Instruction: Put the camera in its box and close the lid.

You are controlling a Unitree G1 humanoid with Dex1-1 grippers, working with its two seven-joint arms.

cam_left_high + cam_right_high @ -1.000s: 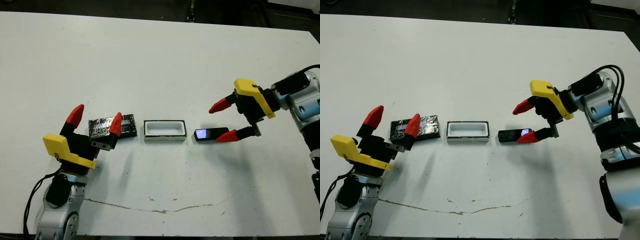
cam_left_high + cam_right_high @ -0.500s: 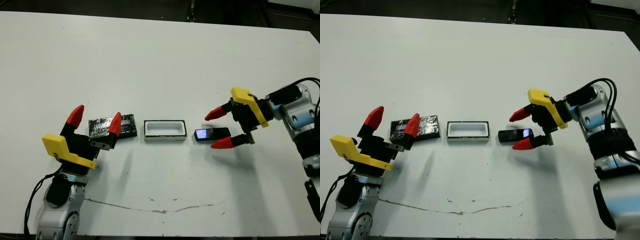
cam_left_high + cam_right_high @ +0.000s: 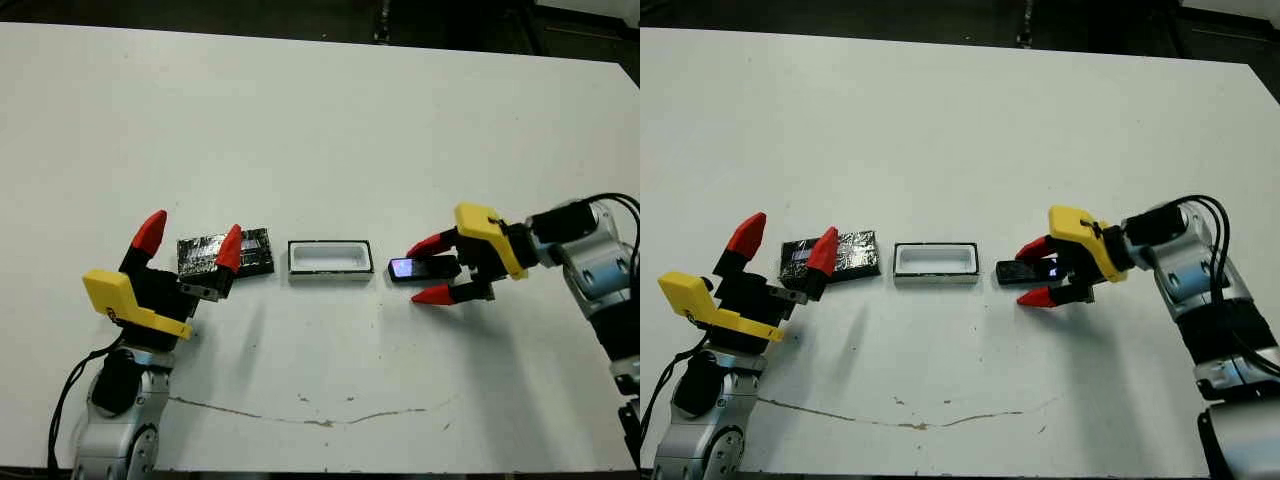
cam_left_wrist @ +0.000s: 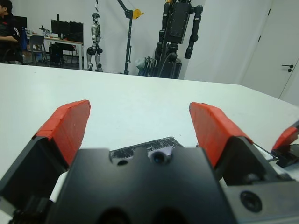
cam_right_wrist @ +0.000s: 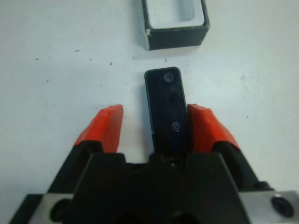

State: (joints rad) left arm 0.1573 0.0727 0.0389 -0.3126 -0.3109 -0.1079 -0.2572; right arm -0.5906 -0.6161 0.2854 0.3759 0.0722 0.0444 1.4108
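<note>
The camera [image 3: 418, 268], a slim black bar with a bluish glow at its left end, lies flat on the table just right of the box [image 3: 330, 261]. My right gripper [image 3: 428, 270] is open and low over it, one red finger on each side. In the right wrist view the camera [image 5: 166, 105] runs between the fingers [image 5: 106, 125], with a gap on one side, and the box [image 5: 175, 35] lies beyond its far end. The speckled lid [image 3: 255, 251] lies left of the box. My left gripper [image 3: 192, 236] hovers open above it and hides part of it.
A thin crack-like line [image 3: 320, 418] runs across the table near the front edge. Beyond the far edge in the left wrist view stand humanoid robots [image 4: 180, 32], and a seated person [image 4: 7, 28] is at desks.
My right gripper has moved left and down over the camera, and its fingers have narrowed around it. The left arm, lid and box have stayed put.
</note>
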